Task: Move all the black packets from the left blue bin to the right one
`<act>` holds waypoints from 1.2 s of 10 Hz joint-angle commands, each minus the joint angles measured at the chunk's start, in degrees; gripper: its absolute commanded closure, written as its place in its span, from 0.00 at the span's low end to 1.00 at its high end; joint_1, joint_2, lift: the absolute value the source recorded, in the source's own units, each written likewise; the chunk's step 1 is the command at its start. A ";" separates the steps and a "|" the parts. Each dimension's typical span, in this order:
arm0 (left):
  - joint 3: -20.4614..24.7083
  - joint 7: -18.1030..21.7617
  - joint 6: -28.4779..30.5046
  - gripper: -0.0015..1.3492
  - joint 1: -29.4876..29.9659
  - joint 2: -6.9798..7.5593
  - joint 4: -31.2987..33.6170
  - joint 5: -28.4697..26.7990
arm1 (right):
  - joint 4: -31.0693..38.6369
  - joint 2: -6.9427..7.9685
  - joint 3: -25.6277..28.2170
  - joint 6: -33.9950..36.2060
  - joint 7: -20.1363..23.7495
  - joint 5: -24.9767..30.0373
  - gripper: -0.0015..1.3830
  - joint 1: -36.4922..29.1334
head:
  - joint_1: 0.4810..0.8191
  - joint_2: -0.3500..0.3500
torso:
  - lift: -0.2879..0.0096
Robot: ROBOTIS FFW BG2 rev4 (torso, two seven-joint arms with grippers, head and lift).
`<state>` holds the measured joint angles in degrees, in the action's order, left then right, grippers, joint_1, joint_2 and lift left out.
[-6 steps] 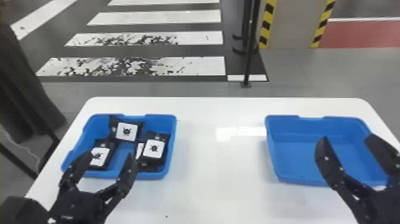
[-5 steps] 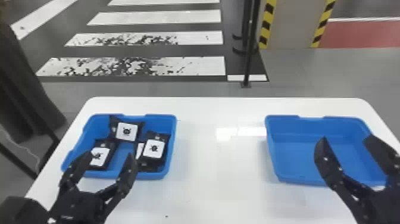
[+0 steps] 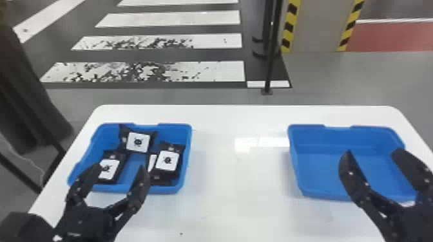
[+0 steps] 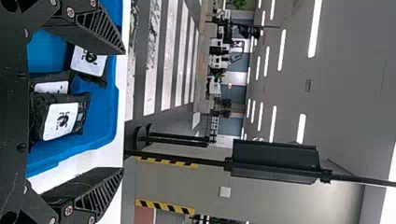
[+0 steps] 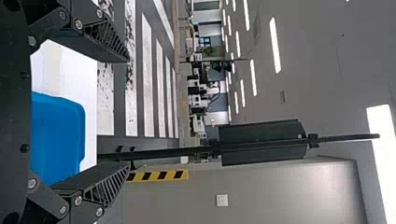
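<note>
At the left blue plastic bin (image 3: 187,144), my spread black left claw (image 3: 120,166) seems pre-grasp; next, lower around one white-labelled black packet (image 3: 167,160).

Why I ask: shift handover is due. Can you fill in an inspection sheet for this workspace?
Surface: glossy white tabletop with rounded far corners, reflecting light.
Job's things: at least four black plastic packets with white labels in the left blue plastic bin, one overlapping another; right blue plastic bin on the same tabletop.
Clutter: small dark speck on the tabletop's near part.
Grippers: black left claw open near the left bin; black right claw open near the right bin.
Cables: thin pale cable on the floor, left.
Surroundings: white floor stripes, black post, grey pillar with yellow-black edges.
</note>
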<state>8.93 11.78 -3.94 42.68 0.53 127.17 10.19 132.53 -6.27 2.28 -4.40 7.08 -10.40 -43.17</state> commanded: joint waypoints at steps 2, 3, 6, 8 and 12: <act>-0.01 0.00 0.14 0.11 -0.22 0.00 -0.12 0.09 | 0.00 -0.06 -0.11 0.18 0.13 0.00 0.18 0.00 | 0.63 0.60 | 0.50; -0.01 0.00 0.28 0.11 -0.36 0.00 -0.26 0.20 | -0.14 -0.06 -0.11 0.32 0.22 -0.12 0.18 0.00 | 0.63 0.60 | 0.50; 0.44 0.00 5.34 0.11 -3.31 0.00 -1.53 1.35 | -0.14 -0.06 -0.11 0.60 0.39 -0.23 0.18 0.00 | 0.63 0.61 | 0.50; 1.02 0.00 9.84 0.11 -7.53 0.53 -2.65 0.78 | -0.42 -0.15 -0.57 1.16 0.74 -0.34 0.18 0.28 | 0.63 0.62 | 0.50; 1.13 0.00 23.20 0.13 -14.00 1.41 -3.36 -1.51 | -0.42 -0.24 -0.68 2.01 1.18 -0.57 0.18 0.28 | 0.63 0.63 | 0.50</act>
<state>10.14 11.79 17.18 29.53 1.80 123.90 9.14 132.11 -6.47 1.60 -2.48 8.23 -10.95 -42.88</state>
